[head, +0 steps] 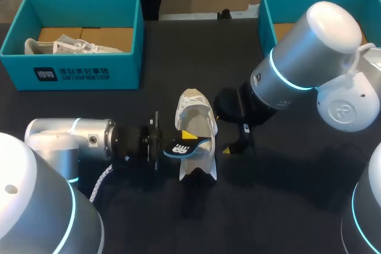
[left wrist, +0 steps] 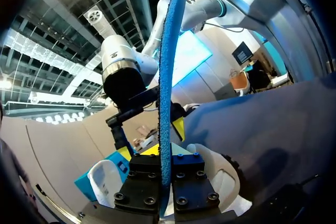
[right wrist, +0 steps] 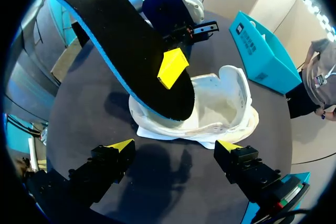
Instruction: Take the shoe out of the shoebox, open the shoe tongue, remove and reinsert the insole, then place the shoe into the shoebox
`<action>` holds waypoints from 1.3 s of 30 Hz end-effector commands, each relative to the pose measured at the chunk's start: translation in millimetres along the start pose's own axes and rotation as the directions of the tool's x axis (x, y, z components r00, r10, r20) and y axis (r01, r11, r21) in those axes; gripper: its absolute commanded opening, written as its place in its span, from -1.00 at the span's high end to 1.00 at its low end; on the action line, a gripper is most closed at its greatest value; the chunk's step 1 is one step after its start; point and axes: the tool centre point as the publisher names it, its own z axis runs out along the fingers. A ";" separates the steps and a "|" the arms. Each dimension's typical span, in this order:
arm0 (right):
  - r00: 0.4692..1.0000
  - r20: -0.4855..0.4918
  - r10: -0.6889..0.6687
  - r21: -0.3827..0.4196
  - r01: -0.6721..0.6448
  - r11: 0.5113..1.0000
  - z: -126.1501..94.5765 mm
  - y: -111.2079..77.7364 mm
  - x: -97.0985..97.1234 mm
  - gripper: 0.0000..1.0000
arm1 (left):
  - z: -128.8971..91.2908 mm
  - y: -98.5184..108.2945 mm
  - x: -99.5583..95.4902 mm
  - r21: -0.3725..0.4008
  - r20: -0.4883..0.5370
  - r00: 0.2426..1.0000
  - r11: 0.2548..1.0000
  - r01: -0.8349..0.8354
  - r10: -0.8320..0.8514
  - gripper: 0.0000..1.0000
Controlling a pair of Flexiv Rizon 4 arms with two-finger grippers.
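At table centre, left gripper (head: 178,143) clamps the insole (right wrist: 126,45), its lower end inside the shoe (head: 197,124); right gripper (right wrist: 176,148) stands open beside the shoe. Probably reinsertion: next, steady the shoe and slide the insole down flat

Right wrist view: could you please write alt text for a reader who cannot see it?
A black insole with a blue edge, held by the left gripper, has one end at the opening of a white shoe on the dark table. The right gripper hovers before the shoe, fingers open and apart from it. A teal shoebox stands beyond.
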 end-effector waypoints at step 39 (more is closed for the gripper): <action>1.000 0.004 0.000 0.003 0.000 1.000 0.6 0.3 1.4 -1.00 | 4.2 46.1 -2.6 -0.104 0.014 1.000 0.995 0.012 -0.011 0.37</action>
